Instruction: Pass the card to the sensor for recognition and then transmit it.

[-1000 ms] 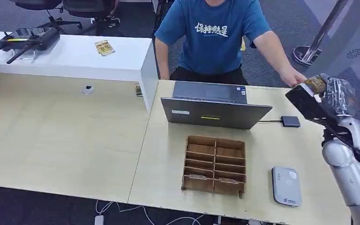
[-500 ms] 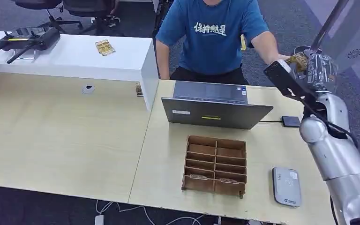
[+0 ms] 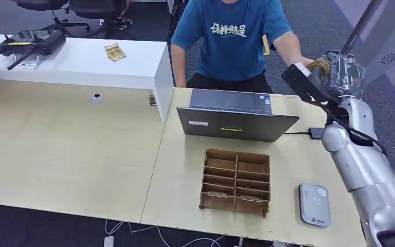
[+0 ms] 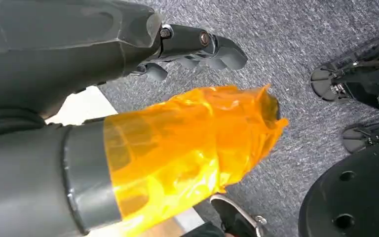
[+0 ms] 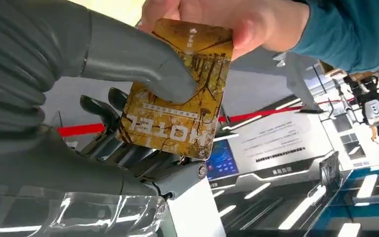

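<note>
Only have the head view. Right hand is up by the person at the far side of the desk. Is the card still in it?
Observer: Yes. In the right wrist view the right hand pinches the card between thumb and fingers.
Operator: Has the person got hold of it?
Observer: The person's hand grips the card's opposite edge, so both hold it.
Operator: Which card?
Observer: Gold-brown, printed HOTEL.
Operator: Left hand?
Observer: The left hand hangs over grey carpet, holding nothing.

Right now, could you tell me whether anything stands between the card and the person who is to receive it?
Nothing visible does. The right hand holds the card with its thumb, and the person's hand already grips the card's far edge.
</note>
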Robot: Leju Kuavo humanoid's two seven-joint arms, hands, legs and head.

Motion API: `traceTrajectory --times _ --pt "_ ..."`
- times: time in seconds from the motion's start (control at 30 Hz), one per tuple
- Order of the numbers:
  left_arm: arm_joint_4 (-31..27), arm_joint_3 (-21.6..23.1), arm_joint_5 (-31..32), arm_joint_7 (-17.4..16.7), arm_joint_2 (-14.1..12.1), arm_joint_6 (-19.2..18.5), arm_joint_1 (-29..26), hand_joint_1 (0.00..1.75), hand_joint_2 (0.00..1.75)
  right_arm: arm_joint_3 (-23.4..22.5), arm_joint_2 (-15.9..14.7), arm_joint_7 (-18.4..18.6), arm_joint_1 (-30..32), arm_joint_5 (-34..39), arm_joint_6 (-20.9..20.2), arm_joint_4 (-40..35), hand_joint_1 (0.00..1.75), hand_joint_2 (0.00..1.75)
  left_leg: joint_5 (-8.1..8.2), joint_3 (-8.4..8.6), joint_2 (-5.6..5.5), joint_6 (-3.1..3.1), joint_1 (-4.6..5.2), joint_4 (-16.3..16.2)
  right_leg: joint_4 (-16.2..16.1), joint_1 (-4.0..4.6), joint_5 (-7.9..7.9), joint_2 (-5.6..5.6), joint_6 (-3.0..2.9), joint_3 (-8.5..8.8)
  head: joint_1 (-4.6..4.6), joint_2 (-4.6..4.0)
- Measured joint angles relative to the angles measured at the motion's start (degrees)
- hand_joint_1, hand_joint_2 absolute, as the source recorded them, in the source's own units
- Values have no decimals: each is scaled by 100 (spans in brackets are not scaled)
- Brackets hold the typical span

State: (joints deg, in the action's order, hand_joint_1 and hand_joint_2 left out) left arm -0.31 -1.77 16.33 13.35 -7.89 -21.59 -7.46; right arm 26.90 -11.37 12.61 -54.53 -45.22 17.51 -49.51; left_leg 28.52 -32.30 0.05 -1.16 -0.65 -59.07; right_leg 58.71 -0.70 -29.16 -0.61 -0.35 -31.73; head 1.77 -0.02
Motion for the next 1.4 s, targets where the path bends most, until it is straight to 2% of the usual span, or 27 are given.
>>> traceTrajectory --times 0.07,0.1,0.13,0.53,0.97,1.4 --pt "0 -29 35 -7 0 4 3 0 0 15 53 24 -65 -119 -11 95 175 175 0 0 -1 0 0 0 0 0 0 -1 0 0 -2 0" --pt "0 -39 48 -9 0 7 3 0 0 26 77 31 -91 -149 -17 134 82 175 0 0 -1 0 0 0 0 0 0 -1 0 0 -2 0" --pt "0 -61 52 -13 2 9 3 0 0 37 103 50 -114 -160 -28 166 0 175 0 -1 -1 0 0 0 0 0 0 -1 0 0 -2 0" --pt "0 -199 125 -17 11 44 2 0 0 50 204 48 -142 -101 -103 278 0 175 0 1 0 0 0 0 0 0 1 0 -1 0 -2 0" --pt "0 -404 205 -17 74 125 -4 0 0 -151 197 -210 -111 2 -20 208 0 175 0 1 1 0 0 0 0 0 1 2 -1 -4 -2 0" --pt "0 -575 168 -17 205 232 -57 0 0 -275 -153 -358 459 0 -17 -507 0 175 0 -2 2 0 1 -1 -1 -1 1 4 -1 -7 -2 0"
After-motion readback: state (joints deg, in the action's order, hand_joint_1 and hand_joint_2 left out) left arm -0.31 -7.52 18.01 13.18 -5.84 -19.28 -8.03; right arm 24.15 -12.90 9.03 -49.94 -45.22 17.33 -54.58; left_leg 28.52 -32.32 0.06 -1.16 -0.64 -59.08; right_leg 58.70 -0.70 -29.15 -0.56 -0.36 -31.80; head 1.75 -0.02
